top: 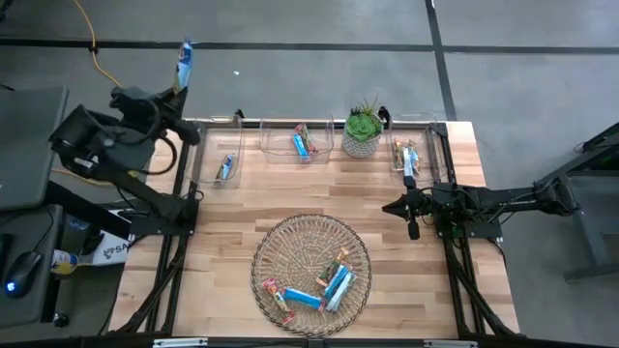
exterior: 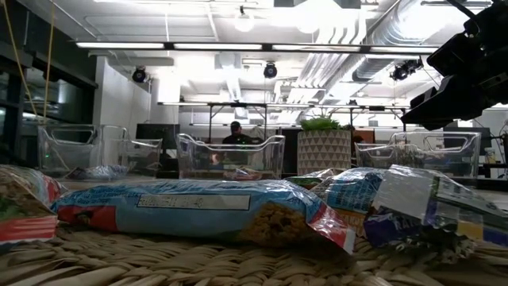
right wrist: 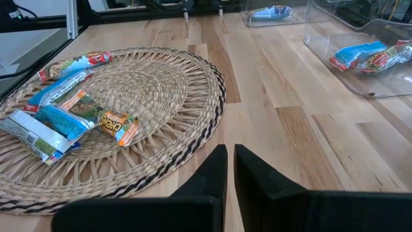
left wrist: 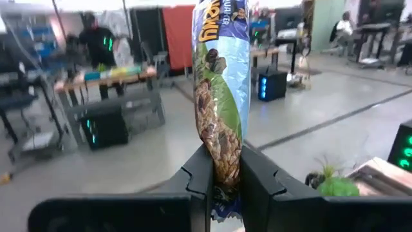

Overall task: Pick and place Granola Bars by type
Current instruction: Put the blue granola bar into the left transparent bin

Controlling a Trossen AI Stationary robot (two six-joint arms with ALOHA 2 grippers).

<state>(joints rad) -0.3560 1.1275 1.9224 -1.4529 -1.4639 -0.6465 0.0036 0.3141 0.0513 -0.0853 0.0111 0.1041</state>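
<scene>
Up at the far left corner of the wooden worktop [top: 406,290], the left claw [top: 180,92] is raised high and clenched on a slim blue-and-green foil granola bar [left wrist: 222,96], the bar standing upright between its dark fingers [left wrist: 199,183]. Over on the right, the right claw [top: 413,230] hovers low above the worktop's right edge, fingers pressed together, gripping nothing. Near the front sits the round woven straw tray [top: 290,237] with several blue-and-white and tan-wrapped bars [top: 334,285] lying loose in it. Along the far edge runs a row of clear plastic bins: the left bin [top: 221,155] has one blue bar, the middle bin [top: 290,135] a couple, the right bin [top: 430,145] a few tan ones. A small green potted plant [top: 363,130] stands between the middle and right bins.
</scene>
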